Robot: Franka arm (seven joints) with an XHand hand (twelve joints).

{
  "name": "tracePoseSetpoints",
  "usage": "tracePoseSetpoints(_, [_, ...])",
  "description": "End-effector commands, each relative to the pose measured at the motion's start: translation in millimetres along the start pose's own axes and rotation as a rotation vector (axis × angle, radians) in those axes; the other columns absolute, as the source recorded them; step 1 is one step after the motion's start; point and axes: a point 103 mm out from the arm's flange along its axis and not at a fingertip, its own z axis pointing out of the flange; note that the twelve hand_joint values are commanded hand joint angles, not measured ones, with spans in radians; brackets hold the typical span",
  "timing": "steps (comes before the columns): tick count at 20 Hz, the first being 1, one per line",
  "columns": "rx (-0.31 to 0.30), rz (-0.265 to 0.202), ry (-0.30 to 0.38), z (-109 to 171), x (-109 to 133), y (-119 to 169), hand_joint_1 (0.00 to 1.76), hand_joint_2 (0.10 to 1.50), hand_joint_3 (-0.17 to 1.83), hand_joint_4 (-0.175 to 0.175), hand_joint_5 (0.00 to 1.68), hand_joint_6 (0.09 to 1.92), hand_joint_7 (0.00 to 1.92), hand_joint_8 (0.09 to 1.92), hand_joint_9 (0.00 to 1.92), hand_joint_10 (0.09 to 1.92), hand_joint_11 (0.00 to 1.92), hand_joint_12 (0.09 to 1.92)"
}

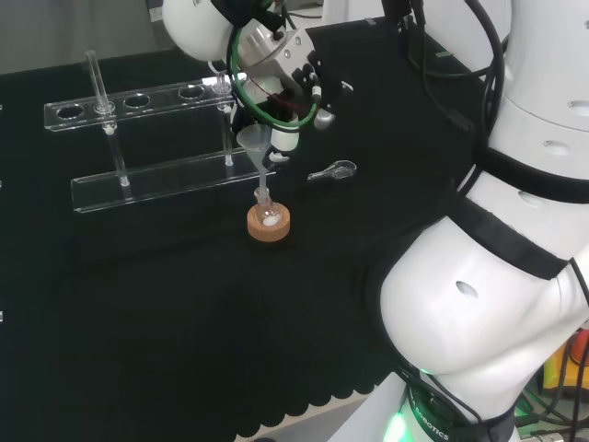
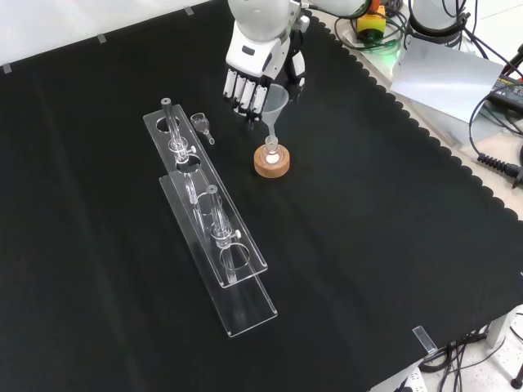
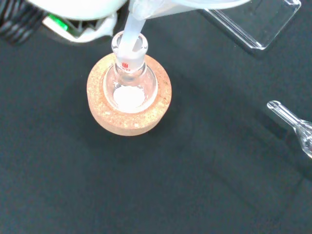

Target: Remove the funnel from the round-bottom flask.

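The funnel [image 2: 276, 100] stands with its stem down in the neck of the round-bottom flask [image 2: 271, 153], which sits on a cork ring [image 2: 271, 164]. Its long axis runs nearly upright, leaning a little, so the way out is straight up along the stem. The hand [image 2: 255, 61] is at the funnel's cone, with the fingers [image 2: 245, 90] hanging just beside it and the stem below them. They seem curled about the cone's rim, though the clear plastic makes contact hard to confirm. The stem's tip is inside the neck in the wrist view.
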Motion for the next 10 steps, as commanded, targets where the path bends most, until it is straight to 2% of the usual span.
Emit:
tracePoseSetpoints(1, [0.030,0.007,-0.023,-15.1,-0.5,-10.7,0.96,0.68,0.78,0.001,0.59,0.44,0.53,0.62,0.95,0.43,0.57,1.30])
tracePoseSetpoints(6, [0.011,0.027,-0.021,-27.3,-3.4,-24.3,0.96,0.67,0.79,0.001,0.56,0.52,0.53,0.62,0.96,0.42,0.57,1.30])
tracePoseSetpoints(10, [-0.010,0.050,-0.047,-44.2,-10.6,-35.9,0.96,0.67,0.79,0.001,0.55,0.53,0.53,0.62,0.96,0.43,0.56,1.30])
